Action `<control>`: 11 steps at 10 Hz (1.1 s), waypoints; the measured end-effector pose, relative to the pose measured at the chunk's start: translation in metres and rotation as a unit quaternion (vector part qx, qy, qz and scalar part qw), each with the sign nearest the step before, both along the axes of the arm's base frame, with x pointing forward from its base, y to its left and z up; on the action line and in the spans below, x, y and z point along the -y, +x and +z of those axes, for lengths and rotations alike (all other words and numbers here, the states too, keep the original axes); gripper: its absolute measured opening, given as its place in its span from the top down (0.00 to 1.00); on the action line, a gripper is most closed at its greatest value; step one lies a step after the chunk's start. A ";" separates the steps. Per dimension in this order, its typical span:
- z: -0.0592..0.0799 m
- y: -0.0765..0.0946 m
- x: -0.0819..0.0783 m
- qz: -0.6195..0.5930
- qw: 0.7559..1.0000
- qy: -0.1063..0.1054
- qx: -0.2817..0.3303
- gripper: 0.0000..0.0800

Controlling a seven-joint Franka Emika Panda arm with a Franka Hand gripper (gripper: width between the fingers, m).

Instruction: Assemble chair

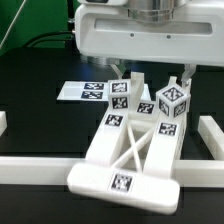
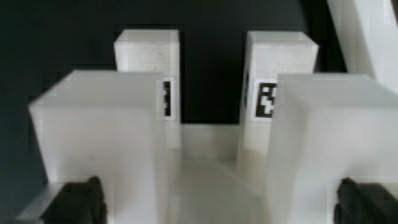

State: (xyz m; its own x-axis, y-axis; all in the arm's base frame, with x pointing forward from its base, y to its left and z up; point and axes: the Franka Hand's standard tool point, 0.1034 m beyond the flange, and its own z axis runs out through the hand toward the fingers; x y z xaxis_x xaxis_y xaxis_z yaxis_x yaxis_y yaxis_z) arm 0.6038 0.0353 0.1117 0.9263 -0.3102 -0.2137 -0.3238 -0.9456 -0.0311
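Note:
The chair (image 1: 130,152) is held up over the black table as one joined white piece. Its X-braced panel faces up and a tagged end points toward the front. Blocky tagged parts stand up at its far end (image 1: 172,102). My gripper (image 1: 153,78) grips that far end, one finger (image 1: 122,74) on each side. In the wrist view four white blocks of the chair (image 2: 107,130) fill the picture, two of them bearing tags. The gripper (image 2: 217,205) is spread wide, its dark fingertips (image 2: 71,202) at the outer edges, and it holds the chair.
The marker board (image 1: 85,92) lies flat behind the chair on the exterior view's left. Low white rails run along the front (image 1: 35,166), the exterior view's right (image 1: 210,135) and the left edge (image 1: 3,122).

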 end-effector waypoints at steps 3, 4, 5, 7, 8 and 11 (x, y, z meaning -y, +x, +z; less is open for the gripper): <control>-0.013 -0.015 -0.020 -0.011 1.000 -0.011 0.009 0.19; -0.013 -0.011 -0.023 -0.013 1.000 -0.018 0.020 0.19; -0.013 -0.007 -0.027 -0.018 0.999 -0.021 0.031 0.19; -0.009 -0.005 -0.031 -0.024 0.999 -0.021 0.027 0.19; -0.002 -0.003 -0.030 -0.025 0.999 -0.019 0.027 0.19; 0.021 0.002 -0.024 -0.033 0.999 -0.011 0.029 0.19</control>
